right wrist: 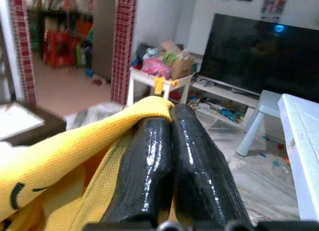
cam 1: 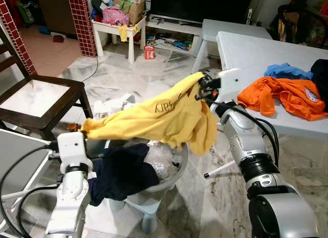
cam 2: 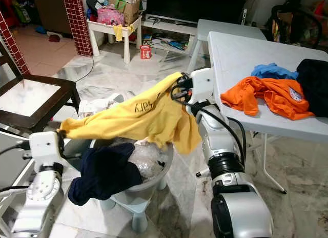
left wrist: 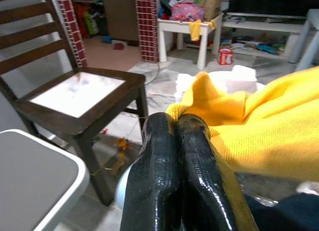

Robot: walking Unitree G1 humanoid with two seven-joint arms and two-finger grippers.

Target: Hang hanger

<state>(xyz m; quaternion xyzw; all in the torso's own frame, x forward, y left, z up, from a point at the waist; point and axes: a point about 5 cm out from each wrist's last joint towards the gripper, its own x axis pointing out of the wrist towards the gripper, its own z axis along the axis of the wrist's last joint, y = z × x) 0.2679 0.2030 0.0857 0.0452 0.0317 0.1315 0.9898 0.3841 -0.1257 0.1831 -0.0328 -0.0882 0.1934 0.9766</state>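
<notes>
A yellow shirt (cam 1: pixel 154 115) with dark lettering hangs stretched between my two grippers above a grey basket (cam 1: pixel 166 184). My left gripper (cam 1: pixel 84 129) is shut on the shirt's left end, near the chair. My right gripper (cam 1: pixel 201 88) is shut on the shirt's upper right edge, close to the white table's corner. In the left wrist view the black fingers (left wrist: pixel 174 156) press together on the yellow cloth (left wrist: pixel 259 131). In the right wrist view the fingers (right wrist: pixel 169 156) pinch a yellow fold (right wrist: pixel 75 156). No hanger can be made out.
A dark blue garment (cam 1: pixel 120 171) drapes over the basket's front rim. A dark wooden chair (cam 1: pixel 38 102) stands to the left. The white table (cam 1: pixel 246 53) on the right carries an orange shirt (cam 1: pixel 282 94) and a blue garment (cam 1: pixel 287 70). A foot of the white table rests on the marble floor.
</notes>
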